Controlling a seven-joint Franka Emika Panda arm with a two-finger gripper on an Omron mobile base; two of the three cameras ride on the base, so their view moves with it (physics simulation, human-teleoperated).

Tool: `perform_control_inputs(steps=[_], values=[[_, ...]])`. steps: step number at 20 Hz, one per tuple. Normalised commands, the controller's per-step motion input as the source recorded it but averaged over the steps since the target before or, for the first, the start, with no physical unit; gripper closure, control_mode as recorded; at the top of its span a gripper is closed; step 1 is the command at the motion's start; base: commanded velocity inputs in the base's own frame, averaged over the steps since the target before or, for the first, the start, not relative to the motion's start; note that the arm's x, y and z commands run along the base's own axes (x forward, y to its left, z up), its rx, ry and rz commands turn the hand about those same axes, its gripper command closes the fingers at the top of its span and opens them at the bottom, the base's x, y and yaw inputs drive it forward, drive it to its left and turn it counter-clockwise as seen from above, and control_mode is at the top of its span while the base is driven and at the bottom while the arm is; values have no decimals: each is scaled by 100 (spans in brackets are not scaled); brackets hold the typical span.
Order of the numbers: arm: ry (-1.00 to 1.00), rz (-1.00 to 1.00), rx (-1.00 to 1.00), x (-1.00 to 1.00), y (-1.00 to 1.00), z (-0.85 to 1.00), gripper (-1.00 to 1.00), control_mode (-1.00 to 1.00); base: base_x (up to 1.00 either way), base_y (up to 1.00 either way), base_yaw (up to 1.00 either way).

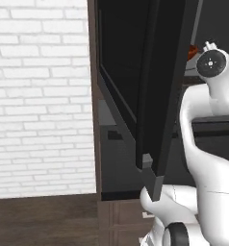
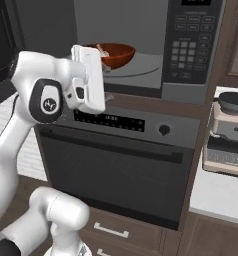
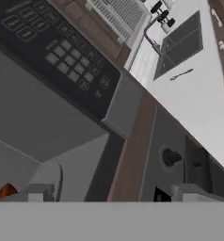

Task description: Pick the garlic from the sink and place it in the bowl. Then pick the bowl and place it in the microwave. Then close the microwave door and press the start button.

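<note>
One microwave door (image 1: 155, 96) wide open, bowl (image 2: 112, 54) inside w/ clearance.

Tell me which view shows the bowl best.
The right base view: the bowl sits on the turntable inside the open microwave, most of it in sight, though the arm's hand covers its left edge. The left base view gives a sliver of reddish-brown past the door. The hand view catches just an orange-brown scrap at lower left.
</note>
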Motion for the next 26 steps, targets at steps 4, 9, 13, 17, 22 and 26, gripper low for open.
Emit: perform_control_inputs(steps=[4, 9, 13, 17, 22, 26], values=[[0, -35, -33, -70, -42, -4, -100, -100, 0, 0, 0], [-9, -36, -32, -83, 0, -28, -100, -100, 0, 0, 0], [-13, -5, -23, -30, 2, -41, -100, -100, 0, 0, 0], [-2, -11, -26, 0, 29, -27, -100, -100, 0, 0, 0], [0, -16, -22, -11, 51, -31, -100, -100, 0, 0, 0], [0, -15, -15, -19, 49, -33, -100, -100, 0, 0, 0]])
